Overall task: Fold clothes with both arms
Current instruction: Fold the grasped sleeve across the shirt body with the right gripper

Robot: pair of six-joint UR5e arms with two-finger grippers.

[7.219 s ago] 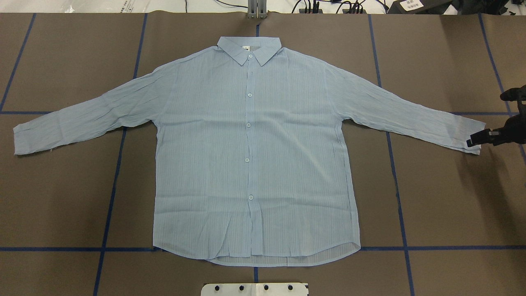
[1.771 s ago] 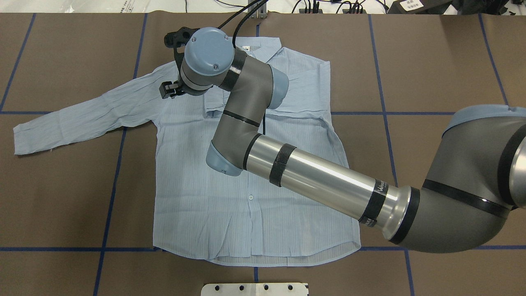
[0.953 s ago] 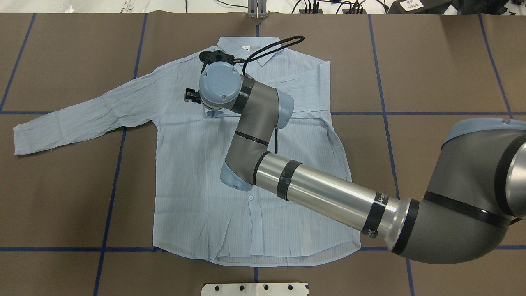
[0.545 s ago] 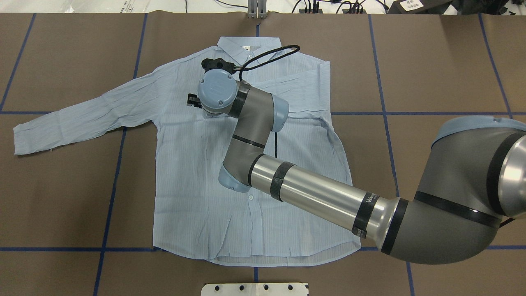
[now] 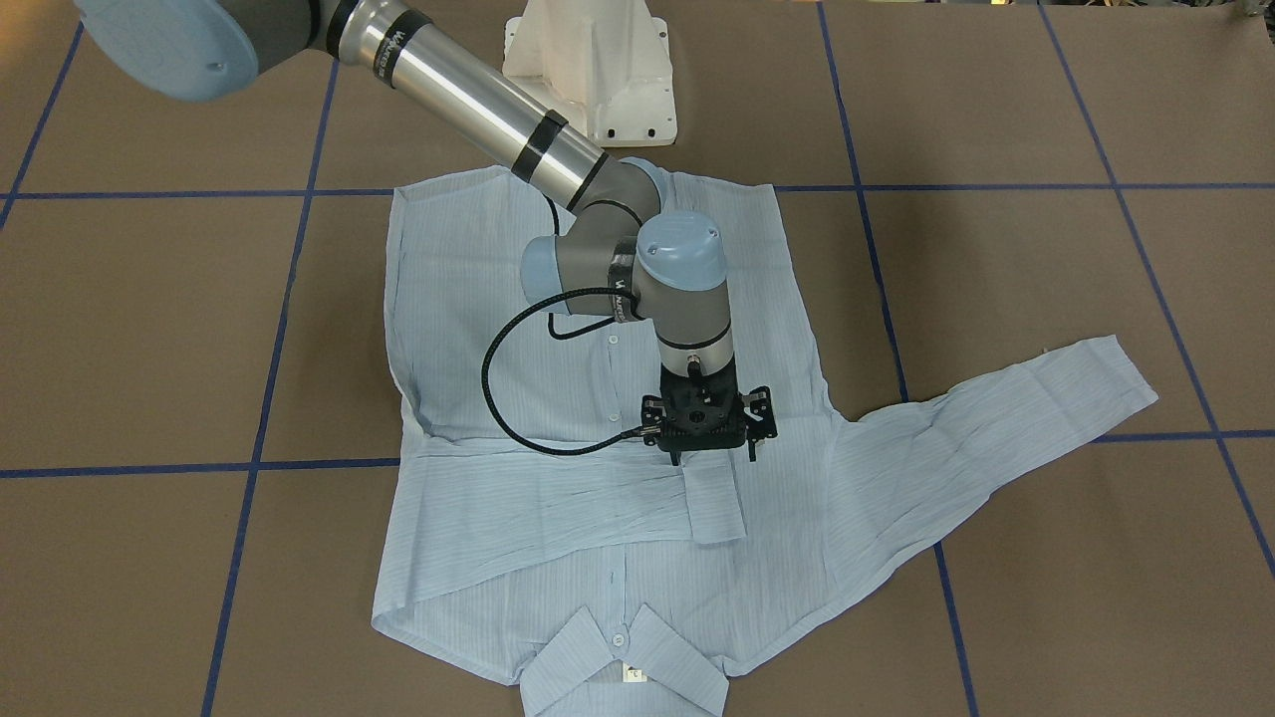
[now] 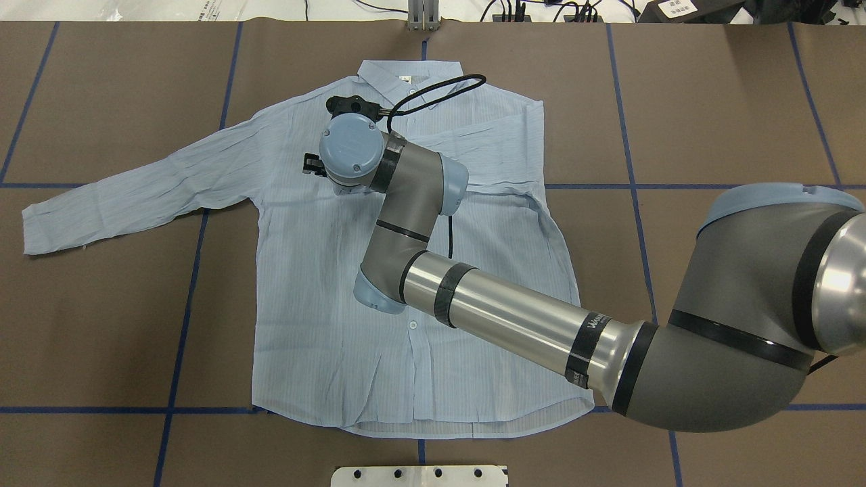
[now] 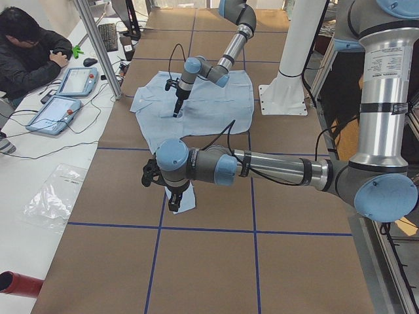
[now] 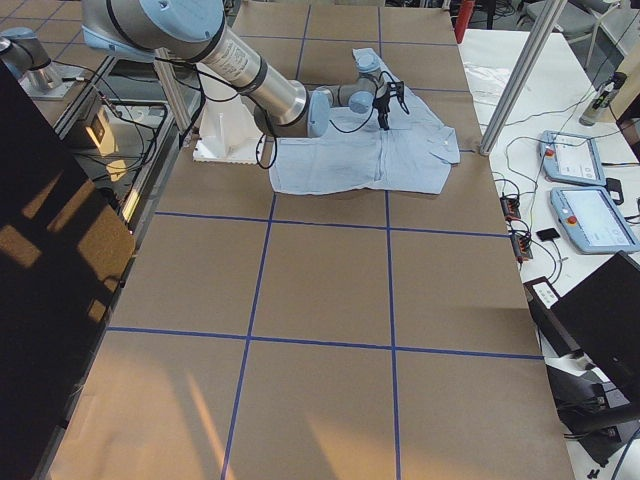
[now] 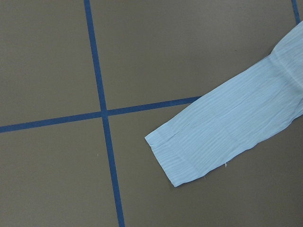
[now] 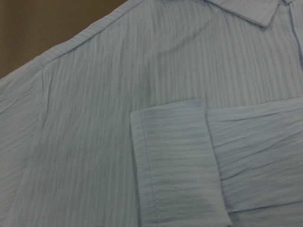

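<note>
Brown paper tabletop (image 6: pixel 744 101) gridded with blue tape lines (image 6: pixel 183 325). White side bench (image 7: pixel 26 170) carries two tablets (image 8: pixel 597 218), cables and a plastic bag (image 7: pixel 55 196). In the left view a person (image 7: pixel 29 49) is seated at 10 o'clock, aluminium post (image 7: pixel 98 46) beside

Overhead, steep front, both ends, two close wrist views; shirt (image 6: pixel 318 304) in all.

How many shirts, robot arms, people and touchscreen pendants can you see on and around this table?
Shirt: 1
Robot arms: 2, the right arm and the left arm
Person: 1
Touchscreen pendants: 2
Total: 6
</note>
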